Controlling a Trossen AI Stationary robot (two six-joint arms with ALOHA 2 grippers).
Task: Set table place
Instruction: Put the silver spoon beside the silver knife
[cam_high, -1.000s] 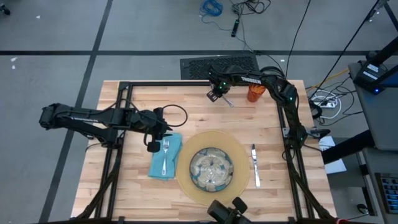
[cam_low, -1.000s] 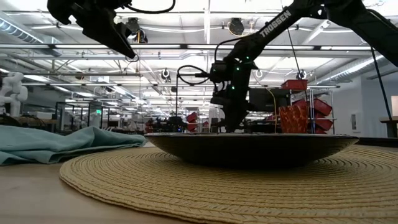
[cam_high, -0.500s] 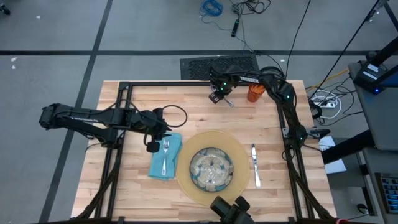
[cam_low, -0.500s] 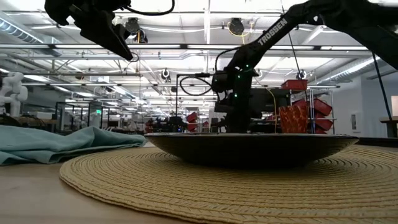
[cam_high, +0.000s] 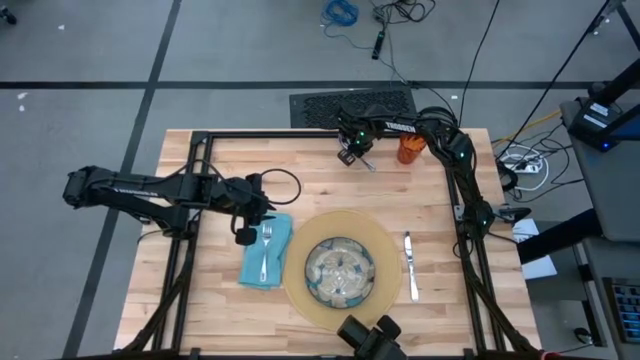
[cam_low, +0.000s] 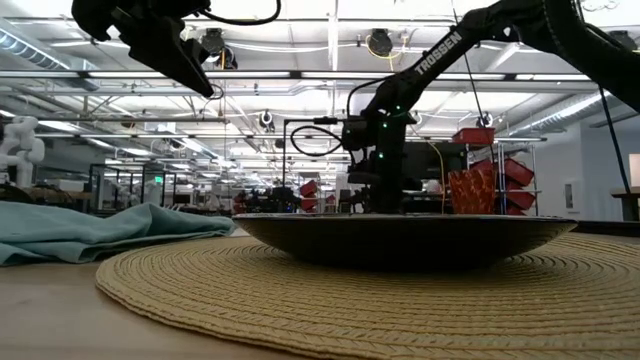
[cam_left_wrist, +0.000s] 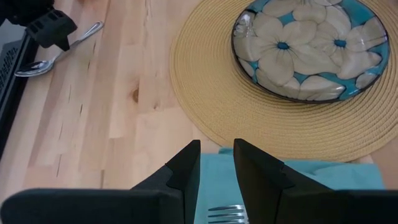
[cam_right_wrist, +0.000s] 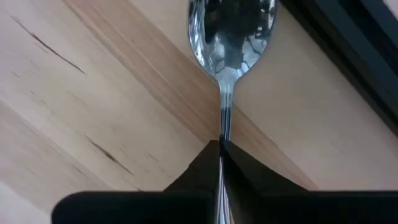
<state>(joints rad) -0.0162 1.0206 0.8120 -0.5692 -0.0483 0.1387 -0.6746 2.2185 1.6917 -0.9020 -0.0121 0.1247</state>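
Right claw (cam_high: 351, 153) down at the far edge of the tabletop (cam_high: 330, 190), well beyond the woven mat (cam_high: 343, 269), jaws pinched together on the spoon (cam_right_wrist: 231, 43) handle just below the bowl. Spoon lies flat on the planks close to the black frame rail, near the orange cup (cam_high: 410, 151).

Left claw (cam_left_wrist: 216, 163) hangs above the teal napkin (cam_high: 267, 251), beside the mat; jaws a narrow gap apart, holding nothing. Fork (cam_high: 266, 250) rests on the napkin. Knife (cam_high: 409, 262) lies just off the mat on the side opposite the napkin. Flowered plate (cam_left_wrist: 310, 46) sits centred on the mat.

Risks, as judged:
- Grip is thin, on a slick narrow handle near the bowl end; the long free handle could swing or slide out on lifting.
- Cup stands close by; a wide sweep toward the mat could knock it.
- Spoon presumably goes beside the knife; a low approach may nudge the knife askew.
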